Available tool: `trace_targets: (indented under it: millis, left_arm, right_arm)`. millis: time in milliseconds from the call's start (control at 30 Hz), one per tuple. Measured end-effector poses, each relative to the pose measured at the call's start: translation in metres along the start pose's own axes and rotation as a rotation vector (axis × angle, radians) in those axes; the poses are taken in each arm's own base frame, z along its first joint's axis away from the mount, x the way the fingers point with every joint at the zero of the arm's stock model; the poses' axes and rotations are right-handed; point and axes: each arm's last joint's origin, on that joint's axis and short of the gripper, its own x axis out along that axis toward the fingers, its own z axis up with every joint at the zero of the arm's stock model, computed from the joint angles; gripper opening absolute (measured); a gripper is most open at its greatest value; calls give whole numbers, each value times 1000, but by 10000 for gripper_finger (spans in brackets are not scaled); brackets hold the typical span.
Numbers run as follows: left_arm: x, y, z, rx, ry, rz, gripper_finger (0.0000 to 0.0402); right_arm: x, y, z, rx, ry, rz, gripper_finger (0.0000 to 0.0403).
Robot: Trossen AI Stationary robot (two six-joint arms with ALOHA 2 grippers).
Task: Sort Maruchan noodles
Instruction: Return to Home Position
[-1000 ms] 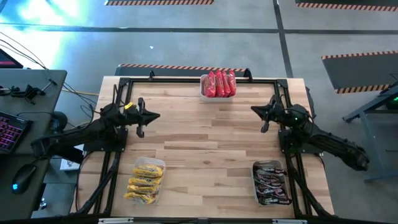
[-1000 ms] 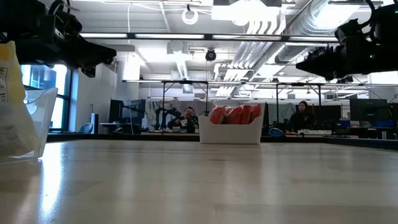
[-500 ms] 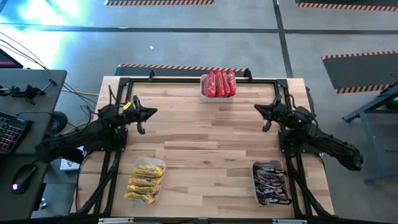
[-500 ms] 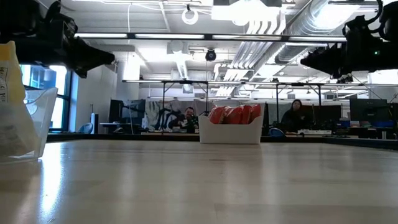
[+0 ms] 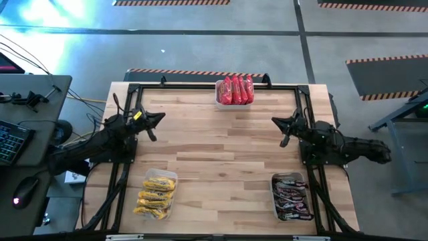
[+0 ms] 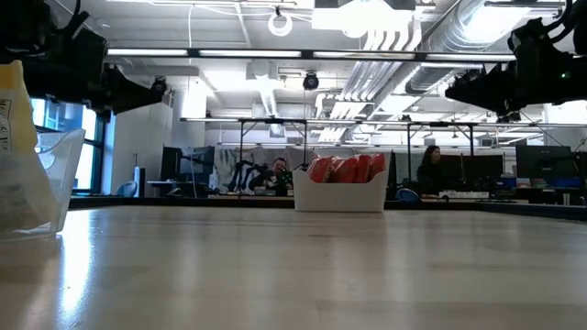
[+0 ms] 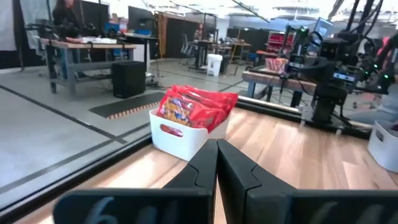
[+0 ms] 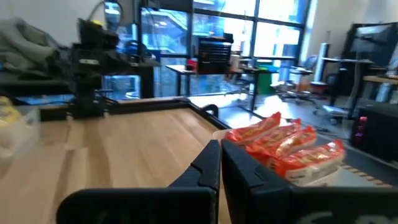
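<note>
Big butcher-block table (image 5: pixel 221 154) fills the middle of the overhead shot, with a dark arm on each side. The left gripper (image 5: pixel 152 122) hangs over the left part of the tabletop and the right gripper (image 5: pixel 282 126) over the right part. Both wrist cams show the fingers pressed flat together with nothing between them. The Maruchan noodles look all sorted to me. The red packets (image 5: pixel 235 90) stand on edge in a white bin (image 5: pixel 219 100) at top centre. The yellow packets (image 5: pixel 155 195) are heaped in a clear bin (image 5: pixel 162 174) at lower left. The dark packets (image 5: pixel 291 196) sit in a gray bin (image 5: pixel 274 181) at lower right. None are loose on the wood. My guess is they're light, crinkly and a bit slippery, with a brittle noodle block inside. So I'd pinch across the flat middle or a short edge and not squeeze hard. There's print on the red wrappers, but I can't read any brand or lettering.
</note>
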Motion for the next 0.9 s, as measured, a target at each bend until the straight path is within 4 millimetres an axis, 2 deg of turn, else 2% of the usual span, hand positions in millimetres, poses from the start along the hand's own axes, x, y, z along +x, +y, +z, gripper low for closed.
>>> trace_targets:
  millis: [167,333,467,633,900]
  left_arm:
    - [1,-3,-1,-24,19,-42,3]
    - [1,-6,-2,-27,36,-131,3]
    - [1,-6,-3,-8,37,-104,3]
    - [1,-5,-3,18,33,-80,3]
    - [1,-5,-3,-8,34,-79,3]
  right_arm:
    - [0,2,0,-20,2,-9,0]
    - [0,2,0,49,4,-6,0]
    - [0,2,0,55,8,-6,0]
    - [0,2,-1,-39,9,-4,0]
    - [0,2,-1,-35,9,-4,0]
